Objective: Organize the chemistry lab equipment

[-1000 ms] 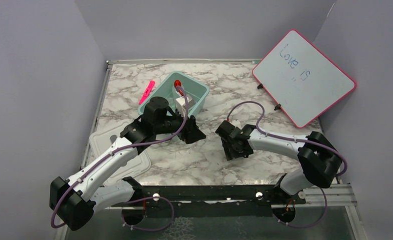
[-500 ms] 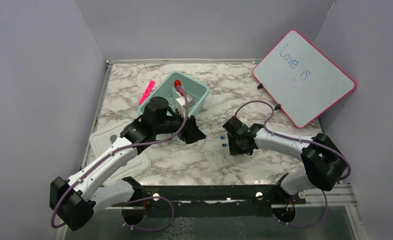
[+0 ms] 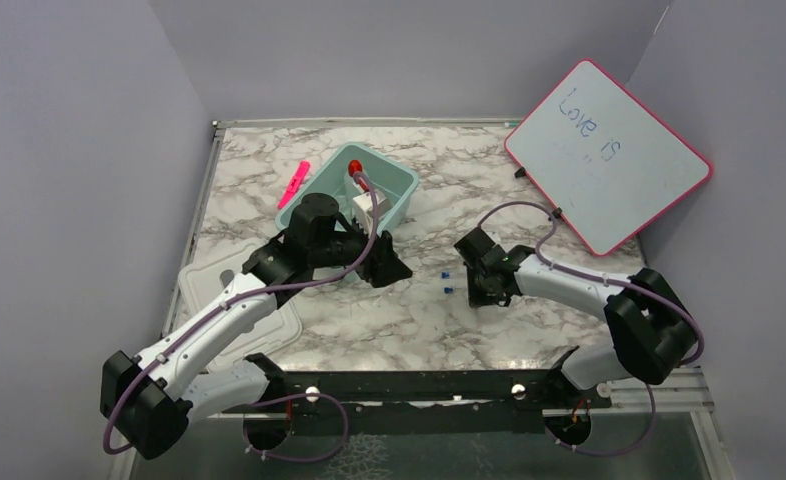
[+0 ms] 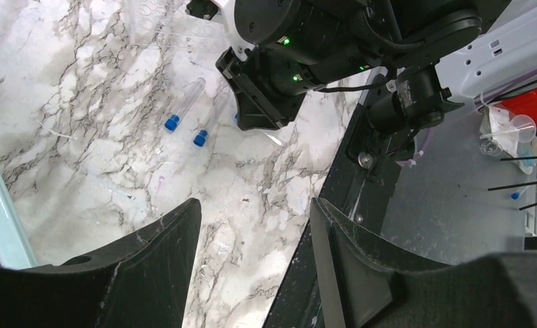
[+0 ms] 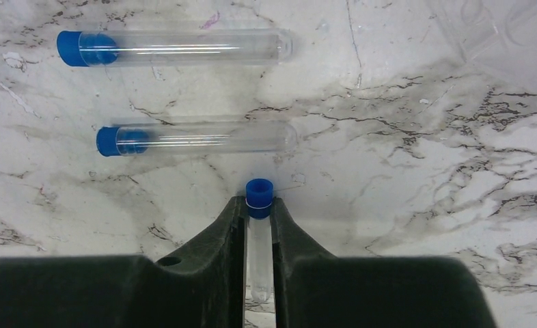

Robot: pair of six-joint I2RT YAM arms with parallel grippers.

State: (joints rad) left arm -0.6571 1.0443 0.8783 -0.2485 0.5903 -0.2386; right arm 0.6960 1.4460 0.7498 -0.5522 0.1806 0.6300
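Note:
Three clear test tubes with blue caps are in the right wrist view. Two lie flat on the marble table, one farther away (image 5: pixel 177 48) and one nearer (image 5: pixel 197 137). The third tube (image 5: pixel 259 253) sits lengthwise between the jaws of my right gripper (image 5: pixel 259 208), which is shut on it with the cap poking out past the fingertips. From above, my right gripper (image 3: pixel 481 285) is low at table centre, beside two blue caps (image 3: pixel 447 281). My left gripper (image 3: pixel 389 268) hangs open and empty by the teal bin (image 3: pixel 401 185), which holds a red-bulbed dropper (image 3: pixel 355 166).
A pink marker (image 3: pixel 294 184) lies left of the bin. A pink-framed whiteboard (image 3: pixel 609 155) leans at the back right. A white lid (image 3: pixel 204 285) lies under the left arm. The table's front rail (image 4: pixel 361 157) runs well clear of my left gripper.
My right gripper has shifted slightly right, uncovering two tubes on the marble, and has closed from open onto the third tube. The left arm has stayed still.

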